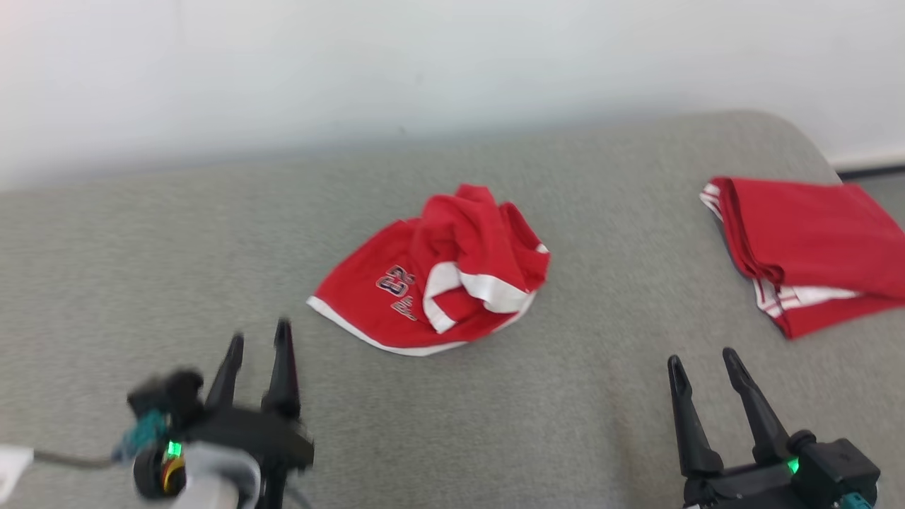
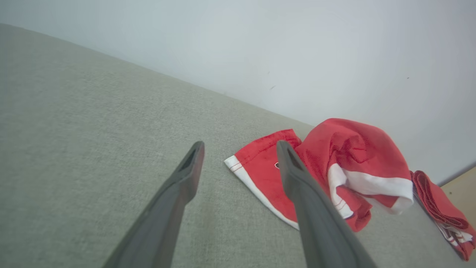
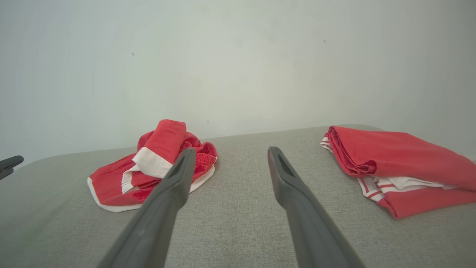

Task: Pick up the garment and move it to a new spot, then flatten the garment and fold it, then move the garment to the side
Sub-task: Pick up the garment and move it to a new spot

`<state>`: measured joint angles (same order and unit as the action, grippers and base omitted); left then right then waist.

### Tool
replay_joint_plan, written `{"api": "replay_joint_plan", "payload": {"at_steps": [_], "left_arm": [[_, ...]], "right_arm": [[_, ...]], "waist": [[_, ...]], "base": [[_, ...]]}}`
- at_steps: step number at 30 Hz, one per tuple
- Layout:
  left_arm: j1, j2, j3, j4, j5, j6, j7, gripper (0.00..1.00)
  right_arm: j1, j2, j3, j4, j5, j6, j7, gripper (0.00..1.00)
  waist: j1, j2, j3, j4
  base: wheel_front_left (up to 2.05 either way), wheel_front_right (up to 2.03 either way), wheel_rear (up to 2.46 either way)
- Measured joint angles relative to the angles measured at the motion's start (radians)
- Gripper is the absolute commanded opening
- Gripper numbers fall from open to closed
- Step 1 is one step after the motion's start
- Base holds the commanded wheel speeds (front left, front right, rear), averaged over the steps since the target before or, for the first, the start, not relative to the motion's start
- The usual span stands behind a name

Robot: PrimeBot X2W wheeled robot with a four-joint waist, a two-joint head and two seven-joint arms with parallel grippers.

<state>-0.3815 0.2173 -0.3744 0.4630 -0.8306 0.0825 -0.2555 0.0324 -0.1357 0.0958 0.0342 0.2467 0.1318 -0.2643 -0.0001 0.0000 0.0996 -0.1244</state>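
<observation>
Left fingers [image 1: 284, 367] and right fingers [image 1: 684, 417] spread; garment [image 1: 431, 276] crumpled ahead.

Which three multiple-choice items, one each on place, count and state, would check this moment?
1. Where on the grey surface does the crumpled garment lie?
A) near the middle
B) at the right end
C) hanging off the front edge

2. How many red garments lie there?
A) one
B) two
C) four

3. How is the left tool?
A) open, empty
B) shut on cloth
C) shut, empty

Answers: 1 A, it sits centrally; 2 B, the crumpled one plus the folded garment at the right; 3 A, its fingers stand apart with nothing between them.
</observation>
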Motion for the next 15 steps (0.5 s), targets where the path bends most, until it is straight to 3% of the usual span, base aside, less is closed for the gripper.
{"api": "replay_joint_plan", "payload": {"at_steps": [7,10,15], "left_arm": [[0.191,0.078,0.023,-0.224,0.108,0.073,-0.004,1.00],[0.235,0.081,0.059,-0.304,0.156,0.077,-0.006,1.00],[0.344,0.079,0.137,-0.441,0.347,0.104,-0.006,1.00]], "right_arm": [[0.021,0.006,-0.011,0.008,0.001,0.000,0.000,1.00],[0.026,0.007,-0.016,0.005,0.001,0.000,0.000,1.00],[0.043,0.013,-0.029,-0.007,0.001,0.000,0.000,1.00]], "waist": [[-0.0001,0.0000,-0.070,0.080],[-0.0001,-0.0001,-0.086,0.101],[-0.0002,-0.0001,-0.124,0.134]], "base": [[0.00,0.00,0.00],[0.00,0.00,0.00],[0.00,0.00,0.00]]}}
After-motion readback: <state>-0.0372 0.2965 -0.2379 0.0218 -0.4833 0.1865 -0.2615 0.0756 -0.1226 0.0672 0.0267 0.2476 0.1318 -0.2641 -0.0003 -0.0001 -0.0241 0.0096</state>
